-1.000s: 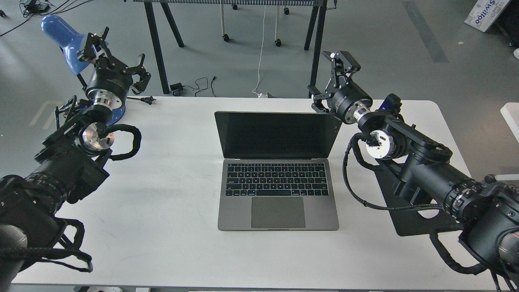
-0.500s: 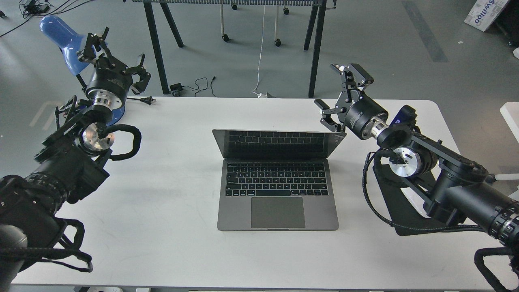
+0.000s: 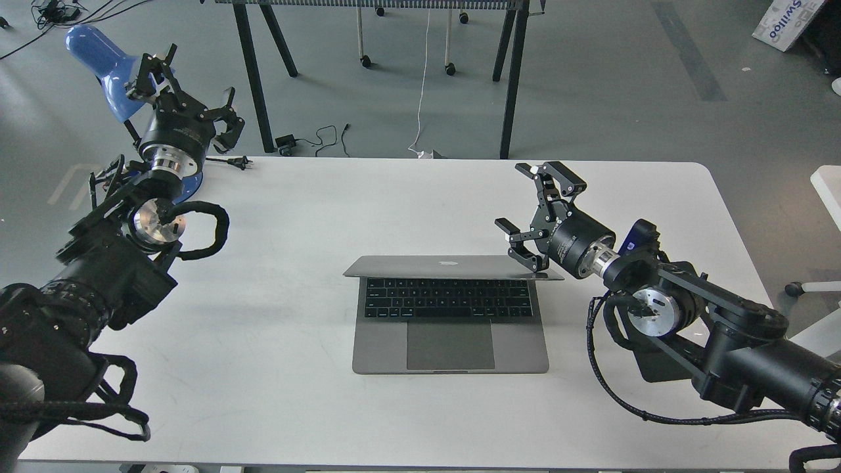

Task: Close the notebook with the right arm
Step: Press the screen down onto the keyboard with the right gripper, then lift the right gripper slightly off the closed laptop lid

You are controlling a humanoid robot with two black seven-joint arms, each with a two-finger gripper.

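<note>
The notebook (image 3: 451, 341) lies in the middle of the white table (image 3: 282, 217). Its grey lid (image 3: 407, 266) with the light logo leans only a little forward over the black keyboard (image 3: 448, 306), with most of the keys still showing. My right arm (image 3: 736, 341) comes in from the right. Its gripper (image 3: 535, 213) is open and empty, and one of its fingers (image 3: 525, 256) rests at the lid's right rear corner. My left gripper (image 3: 187, 89) is open and empty at the far left, away from the notebook.
A blue lamp (image 3: 98, 62) stands at the table's back left corner, behind my left gripper. A flat black mouse pad (image 3: 647, 364) lies under my right arm. Black table legs (image 3: 253, 72) and cables stand on the floor beyond the back edge.
My right gripper has moved forward and down, pushing the lid from leaning back to a little past upright. The left arm has not moved.
</note>
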